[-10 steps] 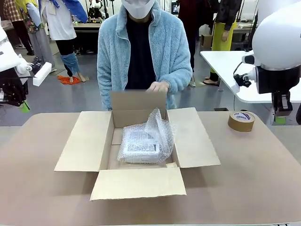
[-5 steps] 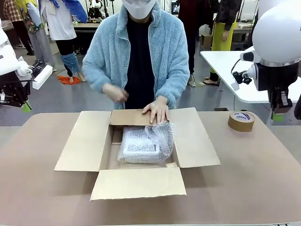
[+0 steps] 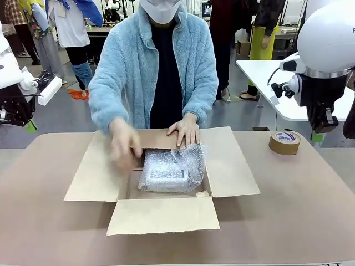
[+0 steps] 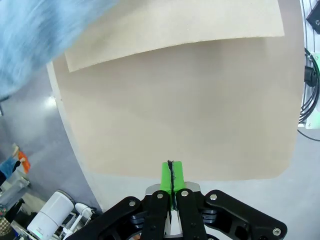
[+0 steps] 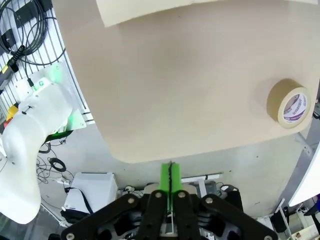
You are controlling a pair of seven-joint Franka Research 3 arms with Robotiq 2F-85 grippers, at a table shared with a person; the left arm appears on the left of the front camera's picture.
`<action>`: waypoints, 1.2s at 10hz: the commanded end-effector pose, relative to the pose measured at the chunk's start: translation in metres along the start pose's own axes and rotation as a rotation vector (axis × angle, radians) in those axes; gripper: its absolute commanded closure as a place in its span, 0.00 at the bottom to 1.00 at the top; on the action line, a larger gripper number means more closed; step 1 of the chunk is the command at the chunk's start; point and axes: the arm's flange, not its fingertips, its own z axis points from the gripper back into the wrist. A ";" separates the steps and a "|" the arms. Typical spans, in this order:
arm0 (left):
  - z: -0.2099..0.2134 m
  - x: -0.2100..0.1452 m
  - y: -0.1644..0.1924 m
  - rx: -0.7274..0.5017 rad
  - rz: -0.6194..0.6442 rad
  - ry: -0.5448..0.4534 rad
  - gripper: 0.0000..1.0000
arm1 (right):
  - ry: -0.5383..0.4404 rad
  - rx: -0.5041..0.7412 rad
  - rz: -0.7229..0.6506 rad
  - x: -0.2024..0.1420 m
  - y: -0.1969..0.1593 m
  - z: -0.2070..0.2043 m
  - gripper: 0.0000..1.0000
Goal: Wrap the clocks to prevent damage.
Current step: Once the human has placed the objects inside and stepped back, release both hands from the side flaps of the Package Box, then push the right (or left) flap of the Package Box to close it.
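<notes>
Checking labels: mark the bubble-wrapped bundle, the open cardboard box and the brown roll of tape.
bubble-wrapped bundle [image 3: 163, 173], front view, top face.
open cardboard box [image 3: 97, 169], front view, left flap.
brown roll of tape [image 3: 284, 146], front view, outer wall.

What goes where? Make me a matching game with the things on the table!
Things:
1. bubble-wrapped bundle
2. tape roll
3. person's flat hand

Places:
A. on the bare table, to the right of the box
B. inside the box
C. pressing on the box's far flap

Pairs: 1-B, 2-A, 3-C
</notes>
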 end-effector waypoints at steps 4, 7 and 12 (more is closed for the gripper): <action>0.002 -0.001 0.000 -0.007 0.003 0.001 1.00 | 0.035 -0.004 -0.029 -0.002 0.003 0.002 0.99; 0.002 -0.001 0.000 -0.007 0.003 0.001 1.00 | 0.035 -0.004 -0.029 -0.002 0.003 0.002 0.99; 0.002 -0.001 0.000 -0.007 0.003 0.001 1.00 | 0.035 -0.004 -0.029 -0.002 0.003 0.002 0.99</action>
